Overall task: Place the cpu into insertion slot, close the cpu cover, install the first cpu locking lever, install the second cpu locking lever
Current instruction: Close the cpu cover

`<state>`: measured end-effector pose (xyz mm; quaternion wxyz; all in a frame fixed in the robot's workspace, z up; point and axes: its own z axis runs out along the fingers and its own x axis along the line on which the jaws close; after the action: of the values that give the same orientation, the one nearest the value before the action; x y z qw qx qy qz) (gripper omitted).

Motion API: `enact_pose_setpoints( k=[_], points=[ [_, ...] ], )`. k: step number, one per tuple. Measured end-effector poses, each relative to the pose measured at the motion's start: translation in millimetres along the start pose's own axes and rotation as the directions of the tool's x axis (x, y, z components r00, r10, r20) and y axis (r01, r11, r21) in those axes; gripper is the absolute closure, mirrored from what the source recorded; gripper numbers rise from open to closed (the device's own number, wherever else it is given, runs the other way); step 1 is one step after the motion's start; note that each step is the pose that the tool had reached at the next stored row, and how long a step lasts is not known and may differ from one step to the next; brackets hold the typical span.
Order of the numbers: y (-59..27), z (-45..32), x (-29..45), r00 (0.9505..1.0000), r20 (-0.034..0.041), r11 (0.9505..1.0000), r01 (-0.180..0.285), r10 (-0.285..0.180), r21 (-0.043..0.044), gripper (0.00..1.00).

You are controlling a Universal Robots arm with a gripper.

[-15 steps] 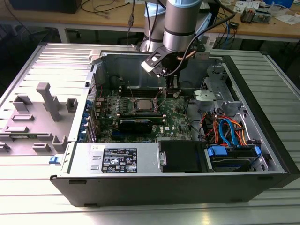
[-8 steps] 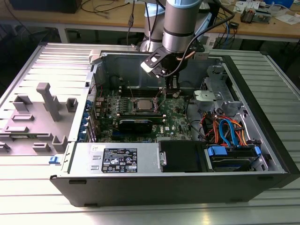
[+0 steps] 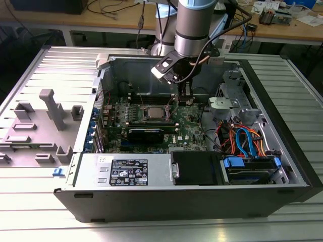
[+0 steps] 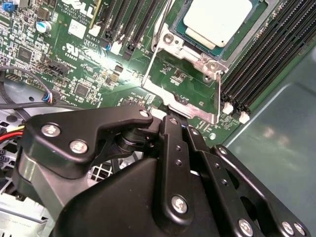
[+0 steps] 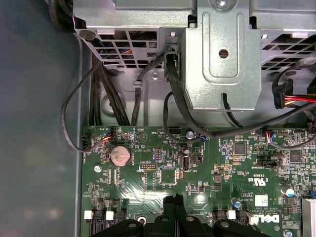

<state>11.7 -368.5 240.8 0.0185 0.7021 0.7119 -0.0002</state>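
The case [image 3: 176, 204] lies open on its side on the slatted table [image 3: 50, 217], and the arm reaches down into it from the far rim. The hand [image 3: 185, 96] hangs over the board [image 3: 192, 128], just to the exterior view's right of the socket.

The cpu [image 3: 154, 112] sits flat in the socket; in the second wrist view its metal top [image 4: 217, 19] lies square inside the socket's edges. The cover [image 4: 183, 104] is not down: the thin frame stands swung up off the socket, hinged at the socket end, with its free edge toward the hand.

In the first wrist view the hand [image 5: 174, 200] has its two fingers pressed together with no gap between the tips. In the second wrist view a finger [image 4: 170, 129] ends right at the cover's free edge. I cannot tell whether the edge is nipped between the tips or only touched.

Room is tight on two sides of the socket, where memory slots [image 4: 266, 54] run close along it. Past the slots, the bare case wall rises. On the hand's other side the drive cage [image 5: 222, 54] and its black cables [image 5: 173, 94] stand at the board's edge, near the hand. A black card [image 3: 146, 133] lies just nearer the camera than the socket in the exterior view.
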Motion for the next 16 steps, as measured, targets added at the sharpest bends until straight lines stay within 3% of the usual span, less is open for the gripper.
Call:
enact_pose_setpoints(
  k=[16],
  points=[
    [-1.3,3.1,0.1,1.0000,0.0000,1.0000,0.000,0.000,0.0001,0.88]
  ],
)
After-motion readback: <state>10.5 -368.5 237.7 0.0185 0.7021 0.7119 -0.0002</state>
